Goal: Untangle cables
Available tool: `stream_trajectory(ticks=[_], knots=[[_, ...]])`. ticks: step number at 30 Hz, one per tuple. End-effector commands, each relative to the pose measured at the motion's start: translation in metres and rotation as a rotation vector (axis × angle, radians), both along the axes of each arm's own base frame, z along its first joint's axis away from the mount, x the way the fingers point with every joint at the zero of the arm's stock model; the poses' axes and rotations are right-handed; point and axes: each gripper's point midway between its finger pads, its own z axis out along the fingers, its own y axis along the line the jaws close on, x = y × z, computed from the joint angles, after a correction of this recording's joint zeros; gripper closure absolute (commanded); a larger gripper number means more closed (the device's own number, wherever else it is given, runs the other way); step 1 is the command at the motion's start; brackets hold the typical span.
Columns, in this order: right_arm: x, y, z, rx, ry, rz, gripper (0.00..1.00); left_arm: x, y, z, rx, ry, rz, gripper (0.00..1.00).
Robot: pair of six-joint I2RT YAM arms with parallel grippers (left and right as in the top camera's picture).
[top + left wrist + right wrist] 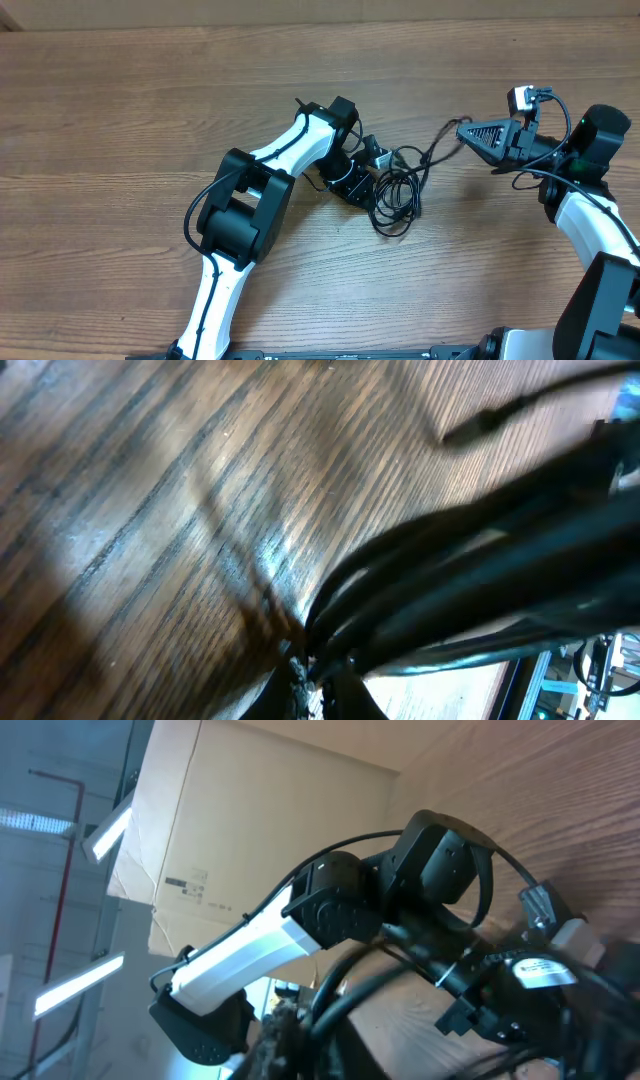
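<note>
The cables (398,195) lie as a loose knot of thin black loops on the table (150,90), near its middle and between the two arms. A loop of two strands leads out of the knot up and to the right, toward the tip of the right pincer (465,130).

The left pincer (355,180) is at the left edge of the knot with its jaws together. In the left wrist view several strands fan out from between them, so it looks clamped on the cables. The right pincer's fingers taper to a point where that loop bends round. I cannot tell whether they are pinching it or only beside it, as the right wrist view is blurred close up.

These cords look light, limp and smooth-skinned. They should follow a pull with little resistance until a loop snags, and then the whole knot is likely to drag across the table. A thin strand may slide through a loose pinch, so a firm hold is needed.

The best place to take hold seems to be a free end. A plug (468,428) lies apart on the wood in the left wrist view, and its thicker body gives the jaws something to stop against. Pinching the cord just behind a plug, with the knot anchored on the other side, should let one strand be drawn out without tightening the rest.
</note>
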Motion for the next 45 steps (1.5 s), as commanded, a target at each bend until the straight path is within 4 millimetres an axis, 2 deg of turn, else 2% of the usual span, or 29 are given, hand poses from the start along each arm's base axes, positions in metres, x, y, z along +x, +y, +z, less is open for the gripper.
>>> stream_trajectory(ticks=[1,3,5,8,13,16,19,22,25,28,31,33,39,45], knots=[[-0.002,-0.002,-0.003,-0.025,-0.062,-0.006,0.88,-0.001,0.007,-0.016,0.062,0.003,-0.003,0.95],[0.001,-0.004,-0.016,-0.039,-0.019,-0.051,0.84,-0.001,0.007,-0.016,0.062,0.003,-0.003,0.95],[0.006,-0.007,-0.033,-0.070,0.043,-0.110,0.75,-0.001,0.007,-0.016,0.062,0.003,-0.003,0.95],[0.008,-0.014,-0.065,-0.151,0.162,-0.203,0.63,-0.001,0.007,-0.016,0.062,0.003,-0.003,0.89],[-0.004,-0.031,-0.123,-0.350,0.392,-0.328,0.51,0.004,0.008,-0.011,0.060,-0.004,0.003,0.66],[-0.020,-0.042,-0.150,-0.452,0.540,-0.377,0.46,0.020,0.011,0.004,0.085,-0.047,0.012,0.56],[-0.033,-0.038,-0.157,-0.487,0.563,-0.335,0.46,0.041,0.008,0.033,0.083,-0.126,0.019,0.50],[-0.042,-0.029,-0.160,-0.489,0.602,-0.300,0.46,0.062,-0.002,0.065,0.058,-0.204,0.045,0.33],[-0.050,-0.017,-0.162,-0.494,0.638,-0.261,0.45,0.078,-0.013,0.084,0.060,-0.291,0.063,0.22],[-0.059,-0.009,-0.169,-0.526,0.716,-0.254,0.49,0.086,-0.021,0.086,0.079,-0.359,0.064,0.13],[-0.071,-0.007,-0.185,-0.600,0.878,-0.316,0.59,0.088,-0.032,0.085,0.084,-0.402,0.056,0.11],[-0.076,-0.002,-0.192,-0.634,0.940,-0.346,0.62,0.088,-0.041,0.086,0.066,-0.422,0.050,0.09],[-0.087,0.019,-0.215,-0.687,1.029,-0.412,0.61,0.088,-0.065,0.090,0.017,-0.485,0.025,0.07],[-0.099,0.040,-0.236,-0.694,1.036,-0.442,0.62,0.101,-0.061,0.073,0.093,-0.510,0.083,0.05]])
